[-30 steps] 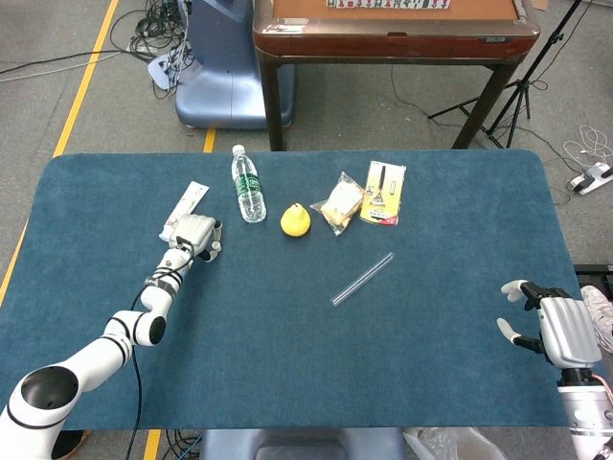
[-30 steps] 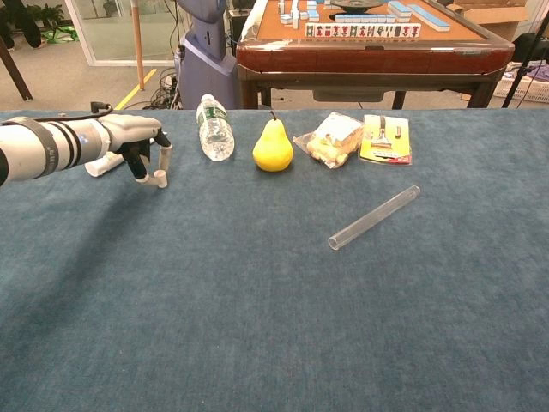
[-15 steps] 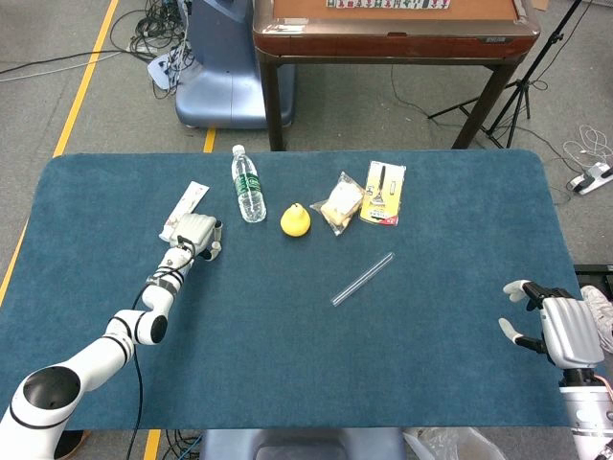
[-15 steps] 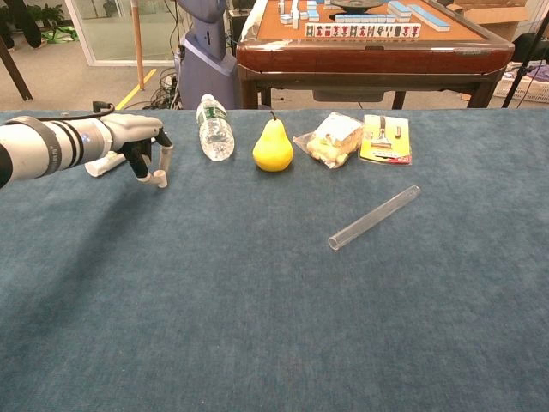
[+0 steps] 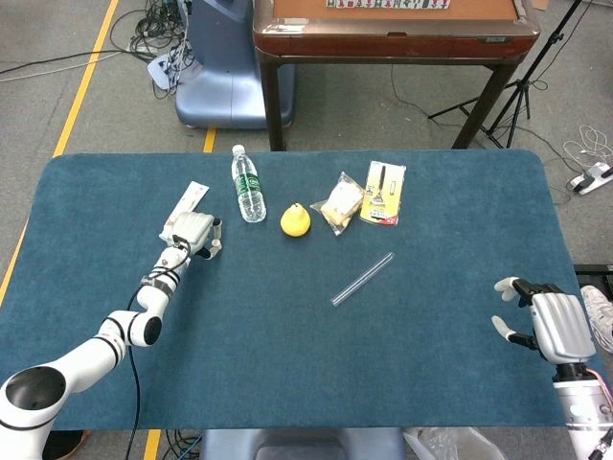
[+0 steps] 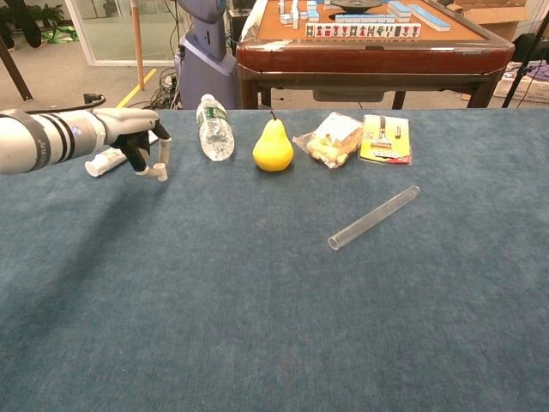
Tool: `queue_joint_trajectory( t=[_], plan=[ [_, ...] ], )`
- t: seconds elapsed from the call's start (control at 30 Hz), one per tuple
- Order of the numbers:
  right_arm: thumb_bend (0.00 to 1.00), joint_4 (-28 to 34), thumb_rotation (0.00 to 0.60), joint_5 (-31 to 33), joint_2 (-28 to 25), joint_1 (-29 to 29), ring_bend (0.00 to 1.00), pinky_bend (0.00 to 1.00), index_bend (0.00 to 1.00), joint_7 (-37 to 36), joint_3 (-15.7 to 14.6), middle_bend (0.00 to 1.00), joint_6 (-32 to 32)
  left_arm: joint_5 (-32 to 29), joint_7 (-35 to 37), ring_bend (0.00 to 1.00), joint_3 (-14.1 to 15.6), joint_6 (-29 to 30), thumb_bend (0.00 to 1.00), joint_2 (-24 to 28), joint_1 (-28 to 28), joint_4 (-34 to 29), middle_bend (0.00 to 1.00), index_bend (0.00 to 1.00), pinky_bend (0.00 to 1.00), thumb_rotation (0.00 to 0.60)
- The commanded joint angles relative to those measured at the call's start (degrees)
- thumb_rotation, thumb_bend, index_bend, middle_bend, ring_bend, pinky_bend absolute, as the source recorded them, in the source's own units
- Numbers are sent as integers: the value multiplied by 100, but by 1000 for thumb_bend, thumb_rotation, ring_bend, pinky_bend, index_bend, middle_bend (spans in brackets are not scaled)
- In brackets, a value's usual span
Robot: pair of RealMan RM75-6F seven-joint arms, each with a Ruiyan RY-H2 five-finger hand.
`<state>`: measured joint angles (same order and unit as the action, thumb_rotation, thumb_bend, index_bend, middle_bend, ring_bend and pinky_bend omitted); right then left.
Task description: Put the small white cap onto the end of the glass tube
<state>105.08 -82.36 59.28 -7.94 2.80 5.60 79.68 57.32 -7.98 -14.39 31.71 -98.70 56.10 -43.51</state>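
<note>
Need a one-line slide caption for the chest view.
Left hand pinches the small white cap beside the water bottle; glass tube lies untouched.

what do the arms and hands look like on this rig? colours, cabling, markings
Left arm: glossy white segments with black joint bands and a black round cap at the base; a thin black cable runs along it. Left hand: silver-grey metal shell, dark inner fingers with pale tips. Right hand: same silver-grey back, white fingers with black joints, over a ribbed wrist with red wiring. No legible markings.

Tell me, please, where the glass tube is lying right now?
The glass tube lies slanted on the blue cloth right of centre in the chest view, below the yellow card.
</note>
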Motion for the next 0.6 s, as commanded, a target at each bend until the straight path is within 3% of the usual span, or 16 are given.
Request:
queue_joint_trajectory(
  t=[0.03, 0.33, 0.6],
  plan=[
    [243, 56, 600, -96, -52, -211, 518, 475, 397, 149, 25, 499, -262, 84, 69, 1000, 3, 275, 325, 384, -214, -570, 1000, 537, 1000, 600],
    [243, 127, 600, -274, -27, -1135, 619, 644, 398, 587, 156, 549, -1425, -4, -222, 1000, 170, 870, 324, 1252, -716, -2007, 1000, 537, 1000, 600],
    [245, -275, 600, -112, 358, -1986, 822, 859, 398, 612, 336, 727, -2405, -145, -486, 1000, 267, 1376, 324, 1845, -1053, -2918, 1000, 536, 1000, 600]
  ],
)
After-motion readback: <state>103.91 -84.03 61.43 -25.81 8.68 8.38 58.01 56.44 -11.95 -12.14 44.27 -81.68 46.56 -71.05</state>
